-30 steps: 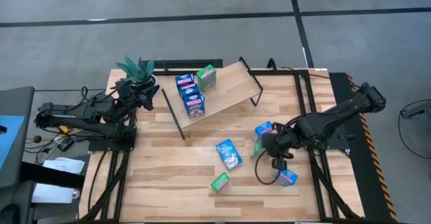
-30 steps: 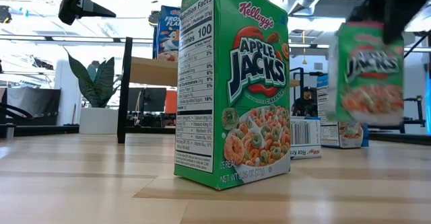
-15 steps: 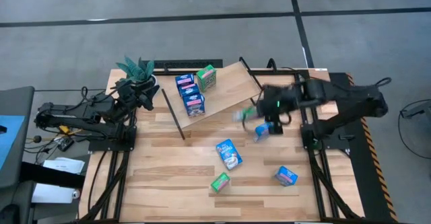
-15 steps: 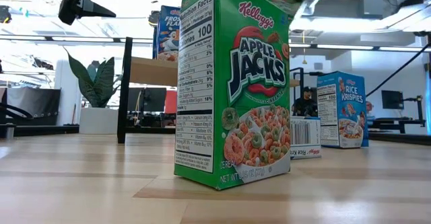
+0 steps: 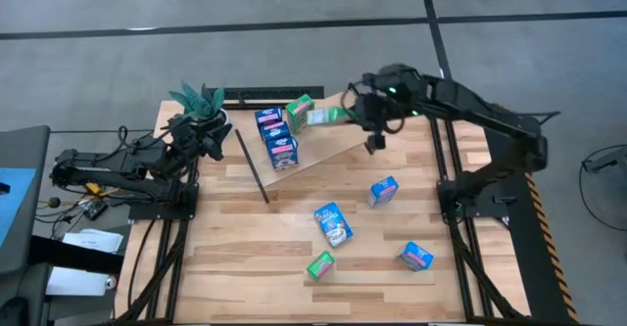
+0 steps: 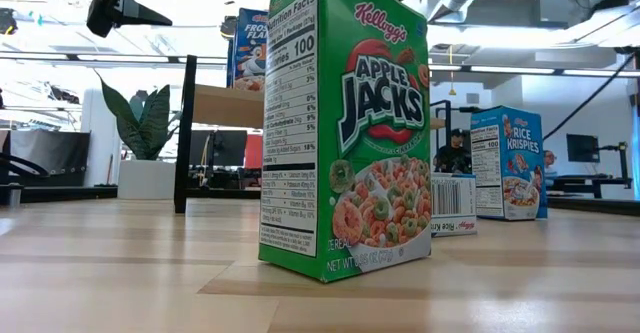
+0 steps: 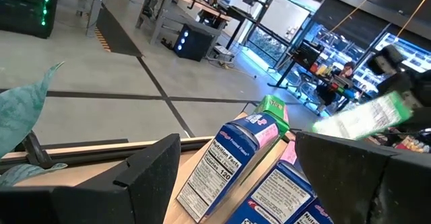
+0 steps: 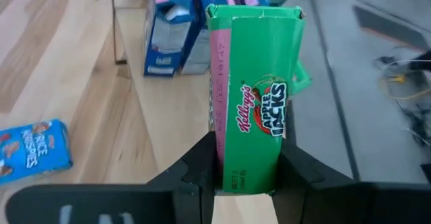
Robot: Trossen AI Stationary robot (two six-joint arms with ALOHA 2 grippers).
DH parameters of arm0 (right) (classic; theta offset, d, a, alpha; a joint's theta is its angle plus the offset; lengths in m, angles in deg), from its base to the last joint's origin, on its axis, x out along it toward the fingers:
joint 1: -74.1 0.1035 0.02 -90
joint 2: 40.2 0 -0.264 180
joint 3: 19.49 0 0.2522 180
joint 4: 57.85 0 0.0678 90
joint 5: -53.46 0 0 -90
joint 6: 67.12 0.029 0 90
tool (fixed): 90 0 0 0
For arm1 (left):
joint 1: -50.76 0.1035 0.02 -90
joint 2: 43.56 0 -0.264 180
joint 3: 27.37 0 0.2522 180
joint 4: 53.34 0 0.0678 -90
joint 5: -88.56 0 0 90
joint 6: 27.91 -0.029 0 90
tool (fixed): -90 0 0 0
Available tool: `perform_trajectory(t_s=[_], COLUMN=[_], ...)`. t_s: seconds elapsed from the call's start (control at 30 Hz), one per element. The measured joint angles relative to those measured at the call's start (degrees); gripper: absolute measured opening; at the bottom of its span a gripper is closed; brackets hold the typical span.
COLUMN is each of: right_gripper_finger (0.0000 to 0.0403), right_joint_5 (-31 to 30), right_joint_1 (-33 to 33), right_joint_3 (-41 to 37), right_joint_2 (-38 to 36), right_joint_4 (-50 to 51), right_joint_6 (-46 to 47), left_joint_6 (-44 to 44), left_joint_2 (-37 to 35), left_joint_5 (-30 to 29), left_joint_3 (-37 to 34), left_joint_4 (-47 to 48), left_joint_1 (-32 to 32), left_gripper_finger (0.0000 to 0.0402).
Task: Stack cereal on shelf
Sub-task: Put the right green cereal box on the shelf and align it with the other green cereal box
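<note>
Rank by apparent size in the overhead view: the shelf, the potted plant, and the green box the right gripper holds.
1. shelf, largest by far.
2. potted plant.
3. green box held in the right gripper, smallest; it is raised toward the camera, so it may look slightly bigger than it is.
</note>
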Motion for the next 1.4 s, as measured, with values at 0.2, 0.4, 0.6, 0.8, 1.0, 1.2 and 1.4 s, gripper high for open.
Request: perform_trajectory(t_s=[0.2,0.4,0.6,0.8,1.0,1.2,1.4], right_gripper_finger=[0.0125,0.0126,0.0126,0.0126,0.0126,0.0126,0.0126], right_joint_5=[2.3,2.6,2.6,2.5,2.5,2.4,1.9], right_joint_1=[-0.7,-1.1,-0.9,-0.9,-0.6,0.0,0.1], right_joint_3=[14.0,25.4,30.3,30.4,30.4,30.4,30.4], right_joint_2=[9.4,18.3,24.0,27.2,27.5,27.5,28.6], right_joint_4=[15.1,22.8,25.5,26.6,25.3,24.9,24.6], right_joint_6=[-7.6,-9.6,-13.6,-16.0,-17.3,-17.5,-17.9], left_joint_6=[0.0,0.1,0.2,0.2,0.2,0.2,0.2], left_joint_2=[0.0,0.0,0.0,0.0,0.0,0.0,0.0], left_joint_5=[0.0,-0.3,-0.4,-0.4,-0.5,-0.5,-0.5], left_joint_3=[0.0,0.0,0.0,0.0,0.0,0.0,0.0], left_joint_4=[0.0,0.0,0.0,0.0,0.0,0.0,0.0], left_joint_1=[0.0,0.0,0.0,0.0,0.0,0.0,0.0], left_gripper_finger=[0.0283,0.0283,0.0283,0.0283,0.0283,0.0283,0.0283])
